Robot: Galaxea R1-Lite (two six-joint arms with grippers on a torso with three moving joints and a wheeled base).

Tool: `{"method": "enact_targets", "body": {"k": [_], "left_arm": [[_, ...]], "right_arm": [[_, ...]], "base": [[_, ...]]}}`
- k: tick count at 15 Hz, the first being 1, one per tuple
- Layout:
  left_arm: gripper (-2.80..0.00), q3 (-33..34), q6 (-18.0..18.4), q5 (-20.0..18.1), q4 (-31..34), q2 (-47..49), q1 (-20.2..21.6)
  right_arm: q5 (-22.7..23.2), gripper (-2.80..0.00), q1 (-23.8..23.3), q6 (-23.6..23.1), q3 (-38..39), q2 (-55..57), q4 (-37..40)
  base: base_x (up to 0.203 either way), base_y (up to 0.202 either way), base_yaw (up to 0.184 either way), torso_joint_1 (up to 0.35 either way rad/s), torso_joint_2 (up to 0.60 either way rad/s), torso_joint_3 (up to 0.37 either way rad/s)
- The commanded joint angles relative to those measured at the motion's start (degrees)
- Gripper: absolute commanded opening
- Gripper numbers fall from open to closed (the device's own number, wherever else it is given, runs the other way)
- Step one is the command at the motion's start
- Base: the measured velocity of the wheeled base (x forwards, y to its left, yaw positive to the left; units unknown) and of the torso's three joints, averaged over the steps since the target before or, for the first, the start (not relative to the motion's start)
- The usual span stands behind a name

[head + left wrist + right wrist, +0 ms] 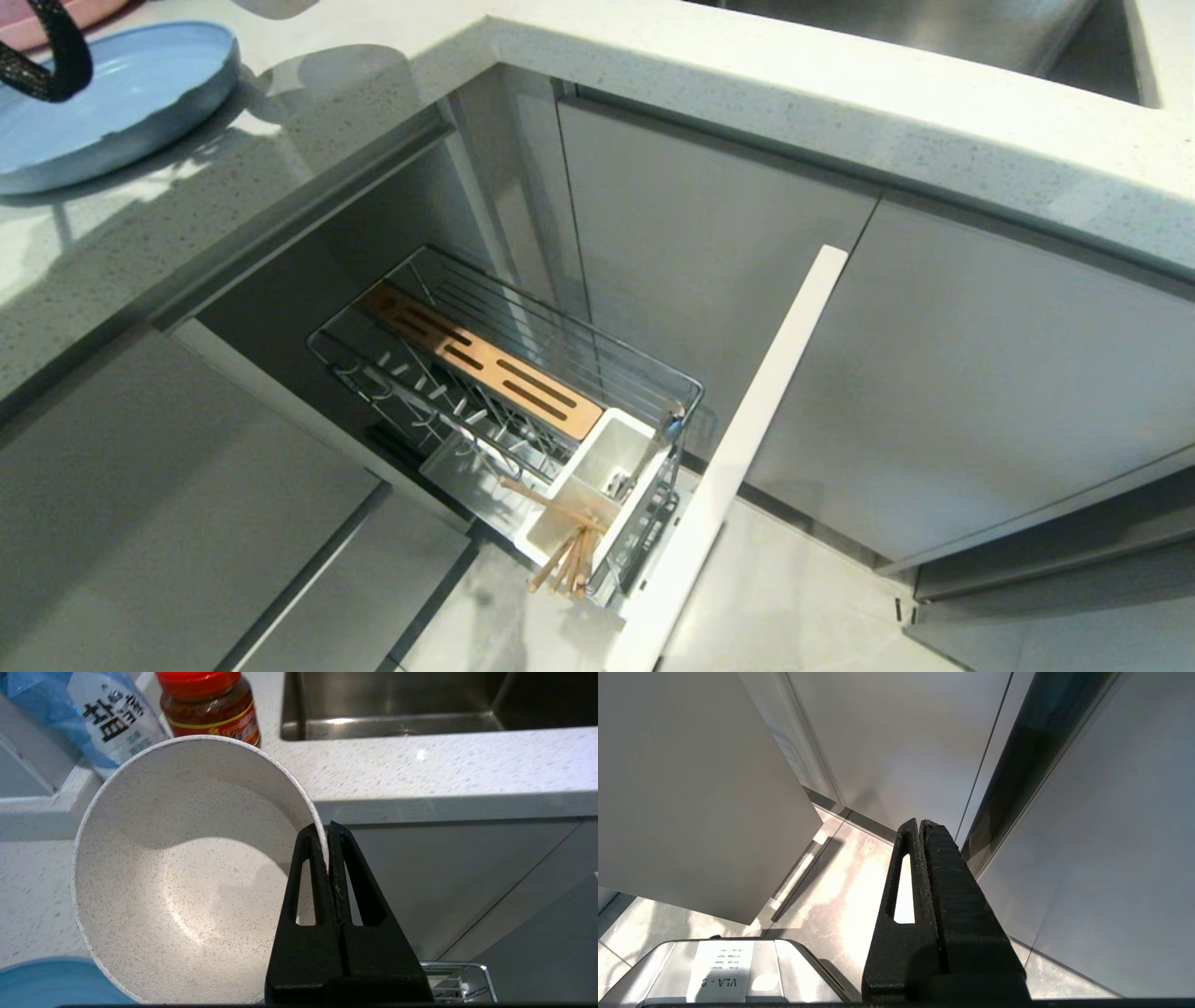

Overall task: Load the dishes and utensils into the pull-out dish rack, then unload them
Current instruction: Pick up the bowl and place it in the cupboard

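Note:
My left gripper is shut on the rim of the off-white speckled bowl, which hangs tilted on its side above the counter. The pale-blue plate lies on the countertop at the far left, and its edge shows beneath the bowl. Below the counter the pull-out dish rack stands drawn out, with its wooden strip and grey door front. Its white caddy holds the wooden chopsticks and silver spoons. My right gripper is parked low, shut and empty, pointing at the floor.
A red-lidded jar and a white-and-blue bag stand on the counter behind the bowl. The steel sink is set in the counter to the right. A pink plate sits behind the blue one. Grey cabinet doors flank the rack.

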Motion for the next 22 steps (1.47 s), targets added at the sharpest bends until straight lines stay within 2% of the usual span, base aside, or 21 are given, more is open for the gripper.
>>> {"method": "enact_targets", "body": {"k": [1, 3, 5, 7, 8, 10, 12, 14, 16, 18, 22], "left_arm": [[-2.80, 0.0, 0.2, 0.7, -0.3, -0.4, -2.2], [-2.80, 0.1, -0.6, 3.1, 0.3, -0.4, -3.8], [-2.80, 0.1, -1.5, 7.1, -0.2, -0.9, -6.6], [-2.80, 0.1, -5.4, 8.2, -1.4, -1.3, -8.4], [-2.80, 0.1, -8.3, 8.5, -2.6, -1.2, -9.7], [-2.80, 0.1, -16.9, 11.4, -3.5, -1.2, -12.8], [-2.80, 0.2, -25.5, 12.3, -3.2, -1.2, -14.7], [-2.80, 0.3, -36.8, 12.4, -2.2, -1.9, -15.2], [-2.80, 1.8, -46.8, 12.3, 2.3, -3.3, -15.4], [-2.80, 3.8, -53.5, 12.2, 3.6, -4.0, -15.4], [-2.80, 12.1, -61.1, 12.2, 0.7, -5.5, -15.7]], "right_arm": [[0.0, -2.80, 0.0, 0.0, 0.1, -0.2, -0.1], [0.0, -2.80, 0.1, 0.0, 0.1, -0.2, 0.0], [0.0, -2.80, 0.0, 0.0, 0.1, -0.2, 0.0], [0.0, -2.80, 0.1, 0.0, 0.1, -0.2, 0.0], [0.0, -2.80, 0.1, 0.0, 0.1, -0.2, 0.0], [0.0, -2.80, 0.0, 0.0, 0.1, -0.2, 0.0], [0.0, -2.80, 0.0, 0.0, 0.1, -0.2, 0.0], [0.0, -2.80, 0.0, 0.0, 0.1, -0.2, 0.0], [0.0, -2.80, 0.0, 0.0, 0.1, -0.2, 0.0], [0.0, -2.80, 0.0, 0.0, 0.1, -0.2, 0.0], [0.0, -2.80, 0.1, 0.0, 0.1, -0.2, 0.0]], "base": [[0.000, 0.000, 0.000, 0.000, 0.00, 0.000], [0.000, 0.000, 0.000, 0.000, 0.00, 0.000], [0.000, 0.000, 0.000, 0.000, 0.00, 0.000], [0.000, 0.000, 0.000, 0.000, 0.00, 0.000], [0.000, 0.000, 0.000, 0.000, 0.00, 0.000], [0.000, 0.000, 0.000, 0.000, 0.00, 0.000], [0.000, 0.000, 0.000, 0.000, 0.00, 0.000], [0.000, 0.000, 0.000, 0.000, 0.00, 0.000], [0.000, 0.000, 0.000, 0.000, 0.00, 0.000], [0.000, 0.000, 0.000, 0.000, 0.00, 0.000], [0.000, 0.000, 0.000, 0.000, 0.00, 0.000]]}}
